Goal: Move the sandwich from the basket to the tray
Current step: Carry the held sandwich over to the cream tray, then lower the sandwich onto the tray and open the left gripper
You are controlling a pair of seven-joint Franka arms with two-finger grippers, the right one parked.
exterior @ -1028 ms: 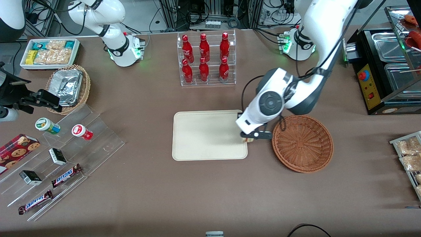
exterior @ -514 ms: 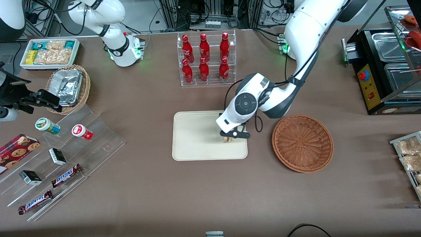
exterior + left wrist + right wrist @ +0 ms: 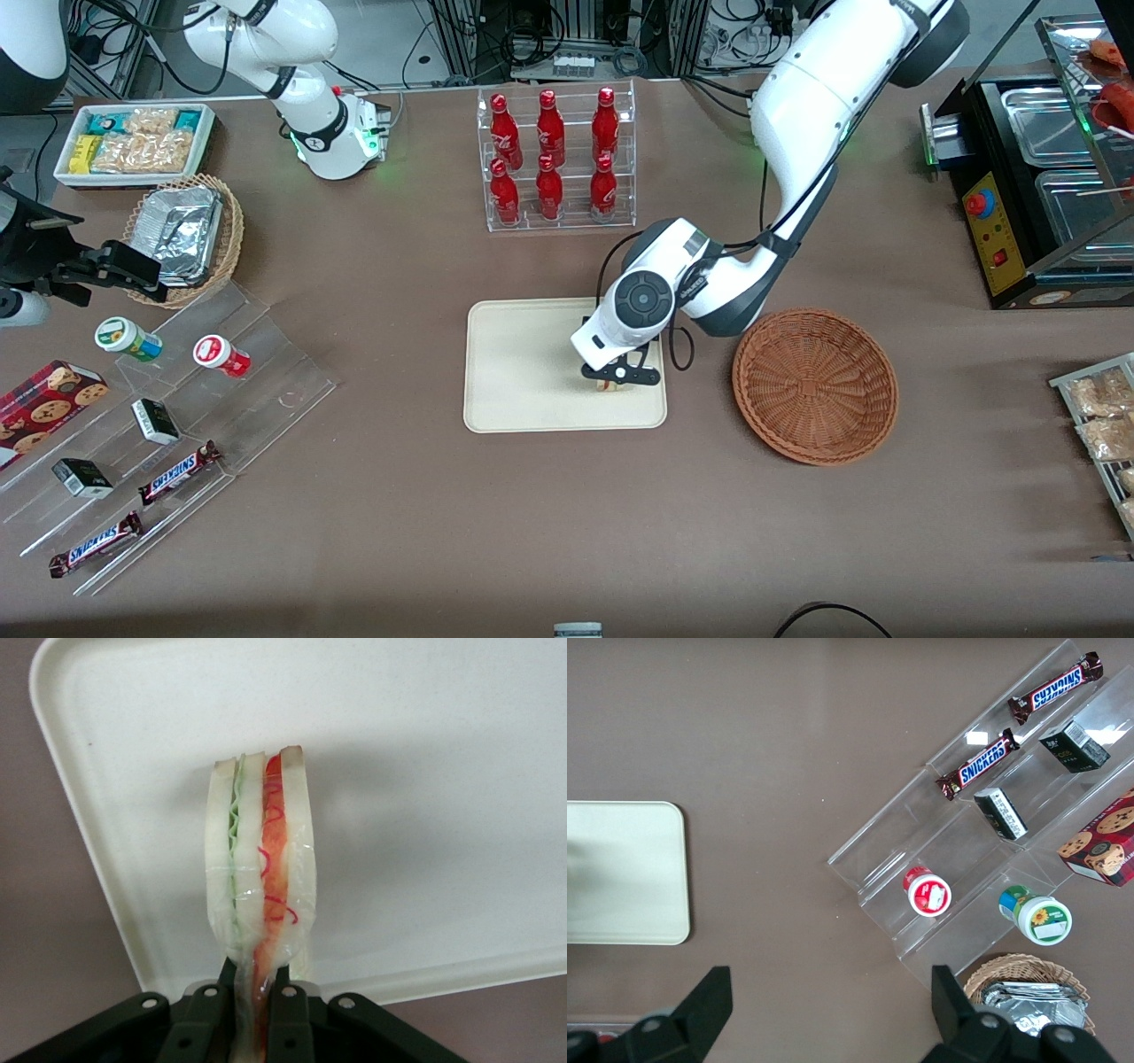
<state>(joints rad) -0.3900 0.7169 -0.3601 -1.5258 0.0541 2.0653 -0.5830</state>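
- Sandwich (image 3: pixel 259 877) hangs pinched in the gripper (image 3: pixel 257 1005), over the tray (image 3: pixel 443 771) and close to one of its rounded corners; whether its tip touches the tray surface cannot be told
- From the front, the gripper (image 3: pixel 620 376) sits above the part of the tray (image 3: pixel 523 390) that lies nearest the basket (image 3: pixel 815 385), toward the working arm's end of the table; the basket holds nothing now
- Both fingers are closed tight on the wrapped wedge at one narrow end, so most of the sandwich sticks out free past the fingertips
- Clear film wraps the bread, and it looks slick; the wedge seems light and soft, likely to squash or bend under a hard squeeze
- Pale bread slices stand on edge, green layer and red-orange layer between them, cut edge facing the wrist camera
- A hold across the flat bread faces, as here, looks safest, since pressing the filling edge could push the layers apart
- Lowering until the wedge rests on the tray, then opening gently, should keep it from tipping over the rim
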